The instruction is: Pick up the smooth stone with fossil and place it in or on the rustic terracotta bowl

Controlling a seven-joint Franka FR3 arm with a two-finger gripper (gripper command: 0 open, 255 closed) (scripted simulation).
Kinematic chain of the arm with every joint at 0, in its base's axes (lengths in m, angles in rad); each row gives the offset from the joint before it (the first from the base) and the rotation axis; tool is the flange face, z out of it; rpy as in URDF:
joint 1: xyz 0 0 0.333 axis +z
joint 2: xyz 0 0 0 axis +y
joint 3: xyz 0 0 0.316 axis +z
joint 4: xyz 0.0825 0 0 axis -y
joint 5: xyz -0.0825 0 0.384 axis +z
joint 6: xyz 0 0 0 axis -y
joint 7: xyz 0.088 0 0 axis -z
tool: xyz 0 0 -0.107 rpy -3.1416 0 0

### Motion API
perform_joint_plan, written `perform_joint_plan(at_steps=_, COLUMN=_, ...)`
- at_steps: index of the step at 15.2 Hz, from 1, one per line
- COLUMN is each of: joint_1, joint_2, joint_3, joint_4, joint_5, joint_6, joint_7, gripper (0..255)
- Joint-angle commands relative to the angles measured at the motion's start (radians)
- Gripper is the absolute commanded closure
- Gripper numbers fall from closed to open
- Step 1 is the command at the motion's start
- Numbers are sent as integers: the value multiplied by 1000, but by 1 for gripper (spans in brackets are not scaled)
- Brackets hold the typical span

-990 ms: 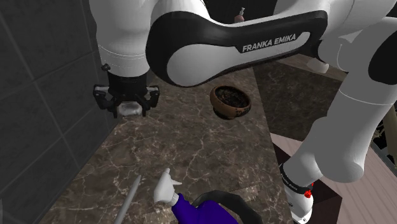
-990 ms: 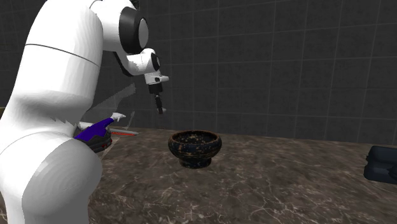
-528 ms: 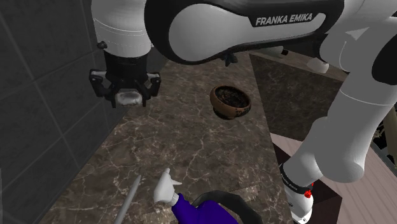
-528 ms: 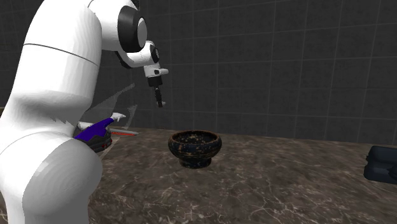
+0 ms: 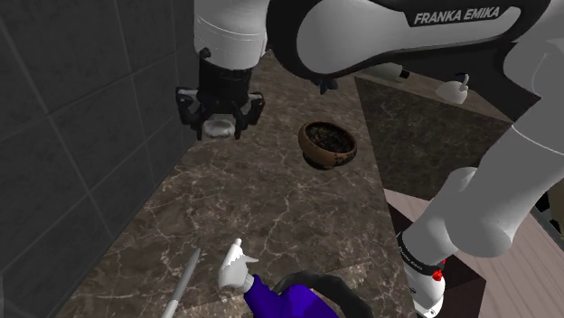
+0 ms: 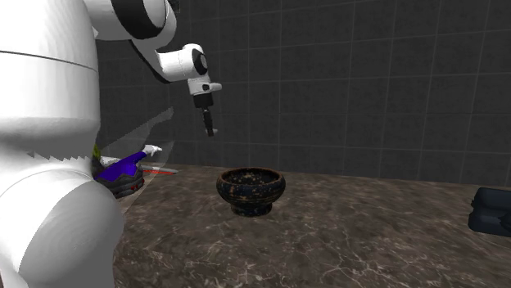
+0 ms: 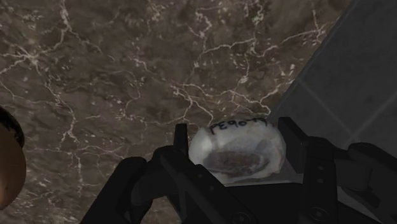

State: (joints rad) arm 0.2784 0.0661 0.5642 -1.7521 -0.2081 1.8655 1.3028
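**Grey-white fossil stone clamped in the jaws above the marble tabletop**

Grey-white and oval, the stone (image 7: 238, 153) is gripped between the two black fingers (image 7: 181, 145), which are closed against its ends. Its long axis runs straight across from one finger to the other. Its broad flat face is turned towards the wrist camera. On that face is a dark oval fossil mark, lying along the same long axis. A line of black lettering follows the far edge, but it cannot be read. The hand's black body hides the stone's near edge.

In the shoulder view the stone (image 5: 220, 129) is only a pale patch under the hand, and its shape is hard to make out. In the second exterior view the jaws point down and tilt slightly, and the stone between them cannot be told apart from them.

The stone hangs in the air, clear of the dark brown marble tabletop (image 5: 244, 208), near the dark tiled wall (image 5: 81, 99). The brown bowl (image 5: 321, 159) stands on the tabletop to the shoulder view's right of the stone, apart from it. In the second exterior view the bowl (image 6: 250, 198) sits below the jaws and to their right. In the wrist view the picture's edge cuts the bowl (image 7: 9, 162) down to a curved sliver.

A purple spray bottle (image 5: 271, 298) with a white nozzle lies near the stand, partly cut off by the frame.
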Motion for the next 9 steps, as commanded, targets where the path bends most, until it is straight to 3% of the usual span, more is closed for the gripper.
perform_joint_plan(at_steps=1, joint_1=-31, joint_2=-81, joint_3=-18, joint_4=-89, joint_5=48, joint_6=30, joint_7=-55, gripper=255)
perform_joint_plan(at_steps=9, joint_1=-79, joint_2=-362, joint_3=-146, joint_4=-375, joint_5=181, joint_6=90, joint_7=-279, gripper=255)
